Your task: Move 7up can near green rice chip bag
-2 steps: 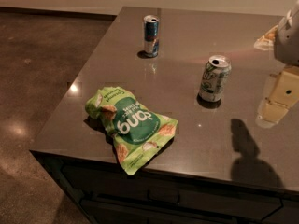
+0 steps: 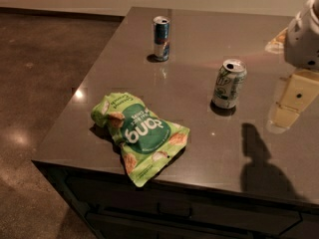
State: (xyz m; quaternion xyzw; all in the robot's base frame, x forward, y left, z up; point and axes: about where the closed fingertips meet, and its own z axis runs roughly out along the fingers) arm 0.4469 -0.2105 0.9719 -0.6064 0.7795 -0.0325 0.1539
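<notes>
So compared with a moment ago, basically nothing has budged: the 7up can (image 2: pixel 229 83), the green rice chip bag (image 2: pixel 140 136) and the blue can (image 2: pixel 161 38) all sit in the same spots, and the gripper (image 2: pixel 299 94) hangs at the right edge of the table (image 2: pixel 199 29) just slightly farther left than before. The 7up can stands upright, long axis straight up and down, silver top facing up with the drinking hole visible, label side turned toward us. It's on the right half of the table, roughly mid-depth, well apart from the bag, which is off to its left and nearer. The blue can is farther back and to the left of it, also upright. The bag lies flat and crumpled by the near left corner, its long axis running diagonally from far left to near right, and the white lettering reads upside down from here. The gripper is to the right of the 7up can, near it but not touching, a cream block under a white arm piece, partly cut off by the frame. It's spread apart, not pinched together. There's a dark shadow (image 2: pixel 255 156) on the tabletop at near right, and the brown floor (image 2: pixel 35 83) shows on the left.
</notes>
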